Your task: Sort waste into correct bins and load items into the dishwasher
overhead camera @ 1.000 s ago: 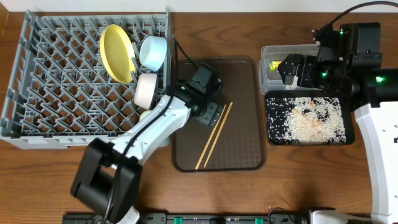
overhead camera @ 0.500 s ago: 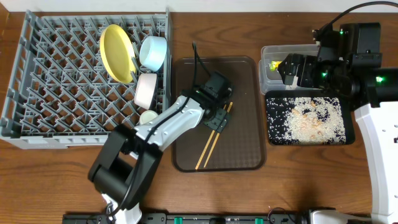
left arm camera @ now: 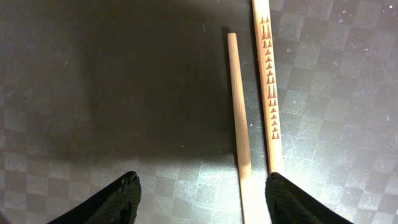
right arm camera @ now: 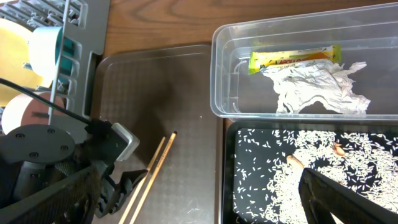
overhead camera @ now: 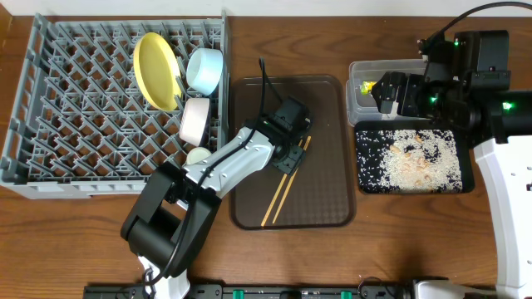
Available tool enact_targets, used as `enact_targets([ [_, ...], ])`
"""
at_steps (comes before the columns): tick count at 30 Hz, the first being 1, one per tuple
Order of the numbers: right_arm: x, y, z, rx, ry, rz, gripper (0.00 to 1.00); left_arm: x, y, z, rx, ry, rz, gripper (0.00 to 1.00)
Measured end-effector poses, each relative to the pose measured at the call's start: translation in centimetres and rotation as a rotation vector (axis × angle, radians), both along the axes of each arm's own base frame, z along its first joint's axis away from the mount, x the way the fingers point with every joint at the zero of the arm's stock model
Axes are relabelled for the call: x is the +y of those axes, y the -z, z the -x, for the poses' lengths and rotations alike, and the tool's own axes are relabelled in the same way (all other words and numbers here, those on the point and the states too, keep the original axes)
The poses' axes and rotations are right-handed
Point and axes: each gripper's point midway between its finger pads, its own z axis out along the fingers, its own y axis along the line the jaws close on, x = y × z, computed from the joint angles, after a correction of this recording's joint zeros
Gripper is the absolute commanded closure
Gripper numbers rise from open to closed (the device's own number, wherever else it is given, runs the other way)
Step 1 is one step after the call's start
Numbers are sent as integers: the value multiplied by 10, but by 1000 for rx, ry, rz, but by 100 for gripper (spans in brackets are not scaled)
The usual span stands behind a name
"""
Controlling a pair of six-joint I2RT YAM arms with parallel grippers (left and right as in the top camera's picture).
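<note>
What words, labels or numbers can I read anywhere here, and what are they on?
On the snack wrapper in the clear tub: dark print on a yellow band, too blurred to read.
On one of the chopsticks: a row of small triangles, a pattern, not letters.
No other writing shows.

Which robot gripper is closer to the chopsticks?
Left. The left gripper hovers right over the chopsticks on the brown tray, jaws open around them. The right gripper is far off, above the clear tub.
</note>
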Motion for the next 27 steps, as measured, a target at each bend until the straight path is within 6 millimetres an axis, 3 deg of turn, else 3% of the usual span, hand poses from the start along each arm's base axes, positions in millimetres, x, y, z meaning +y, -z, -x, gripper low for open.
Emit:
enact_targets([
  [10,0,0,0,0,0,0,1,-1,7,2,13,9,-11,40],
  [19,0,0,0,0,0,0,1,-17,12,15,-5,90,-45,43],
  [27,0,0,0,0,0,0,1,2,17,1,13,2,-41,43],
])
